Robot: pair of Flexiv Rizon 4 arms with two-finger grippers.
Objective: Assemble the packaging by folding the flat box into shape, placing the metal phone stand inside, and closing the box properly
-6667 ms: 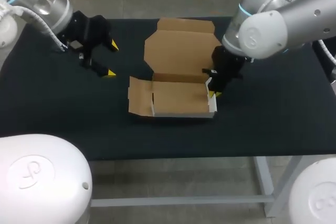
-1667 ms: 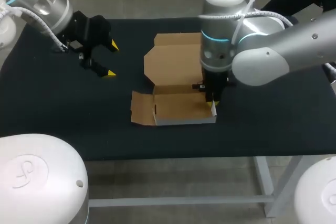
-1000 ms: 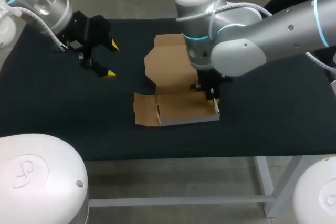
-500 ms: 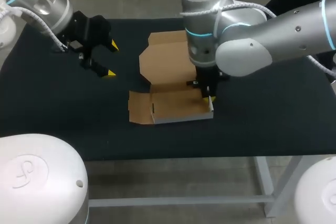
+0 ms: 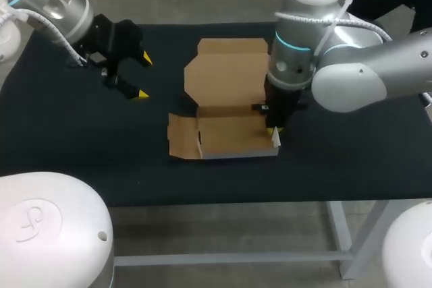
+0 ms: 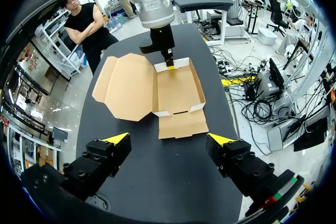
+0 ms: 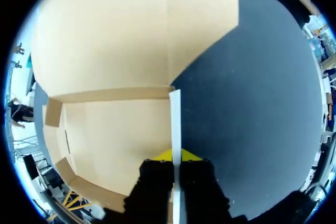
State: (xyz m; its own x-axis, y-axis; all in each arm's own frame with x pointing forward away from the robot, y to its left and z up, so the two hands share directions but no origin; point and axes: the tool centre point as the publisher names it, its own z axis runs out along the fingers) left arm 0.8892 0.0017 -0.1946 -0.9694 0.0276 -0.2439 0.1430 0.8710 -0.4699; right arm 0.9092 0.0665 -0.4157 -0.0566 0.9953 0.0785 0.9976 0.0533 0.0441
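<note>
Box (image 5: 229, 92) lies at centre of the table (image 5: 351, 146), tray toward 6 o'clock and lid (image 5: 229, 72) flat toward 12. Right gripper (image 5: 273, 129) pinches the tray's upright side wall (image 7: 175, 124) at 3 o'clock. Left gripper (image 5: 142, 77) hangs spread and empty near 10 o'clock. Judged light, thin card that creases easily and slides on the cloth; hold walls near fold lines, gently.

The head view looks down over the tabletop (image 5: 351, 153); both wrist views face the cardboard box (image 6: 178, 87), the right one from very close.
</note>
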